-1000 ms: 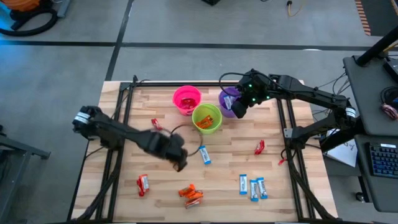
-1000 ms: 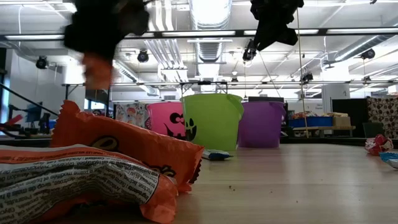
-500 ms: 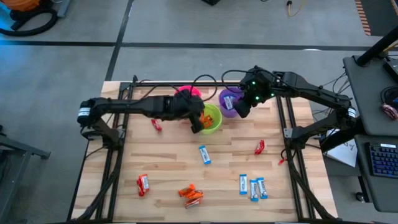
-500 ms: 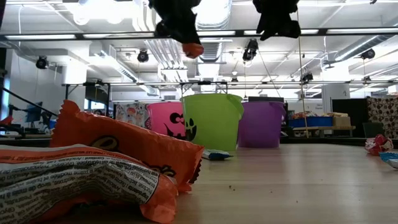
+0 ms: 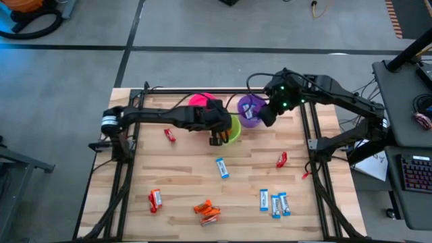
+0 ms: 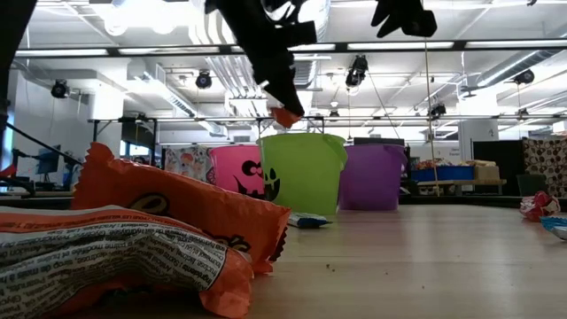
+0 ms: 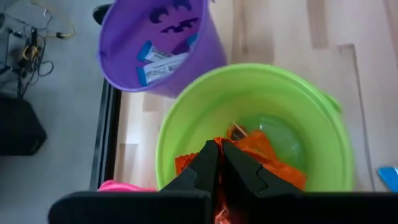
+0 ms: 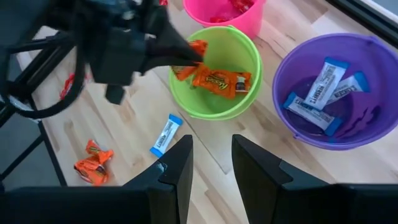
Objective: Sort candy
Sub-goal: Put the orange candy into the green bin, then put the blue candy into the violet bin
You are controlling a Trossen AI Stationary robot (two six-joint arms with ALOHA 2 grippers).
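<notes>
My left gripper hangs over the green cup, shut on an orange candy. The low view shows that candy just above the cup's rim. More orange candies lie inside the green cup. The purple cup holds blue-and-white candies, and the pink cup holds red ones. My right gripper is open, high above the table beside the purple cup. Loose candies lie on the table: blue, red, orange. My left gripper pinches the orange candy by one end between its two fingertips. The fingers slant down from above. The candy hangs below the tips, lifted clear over the green cup's opening.
The three cups stand close together near the table's far edge. Several blue candies and a red one lie toward the near edge, another red one left of the cups. Black rails run along the table's sides.
My left gripper has carried the orange candy up from the table's near middle toward the far edge, over the green cup, then dipped toward its rim. My right gripper has risen slightly.
</notes>
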